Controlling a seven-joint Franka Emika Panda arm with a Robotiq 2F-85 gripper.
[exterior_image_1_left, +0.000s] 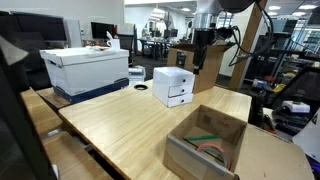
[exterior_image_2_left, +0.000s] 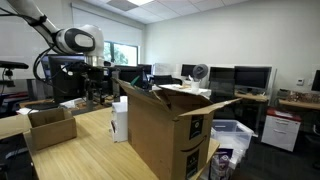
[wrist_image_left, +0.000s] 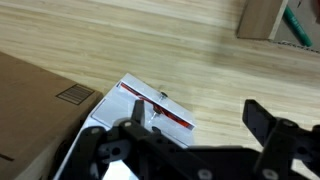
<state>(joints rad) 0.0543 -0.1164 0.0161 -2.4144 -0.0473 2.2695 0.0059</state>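
Observation:
My gripper (wrist_image_left: 198, 122) is open and empty, with its two dark fingers spread wide in the wrist view. It hangs high above the wooden table (exterior_image_1_left: 120, 125) in both exterior views (exterior_image_1_left: 201, 45) (exterior_image_2_left: 96, 74). Below it stands a small white drawer unit (exterior_image_1_left: 173, 86) with dark knobs. The unit, with something red in a slightly open drawer, shows under the left finger, and it also shows in an exterior view (exterior_image_2_left: 120, 118). The gripper touches nothing.
A low open cardboard box (exterior_image_1_left: 207, 141) (exterior_image_2_left: 49, 126) holding green and reddish items sits near the table's edge; its corner shows in the wrist view (wrist_image_left: 262, 20). A large white box (exterior_image_1_left: 86, 66) has a blue base. A tall open cardboard box (exterior_image_2_left: 165, 132) (wrist_image_left: 35, 110) stands close by.

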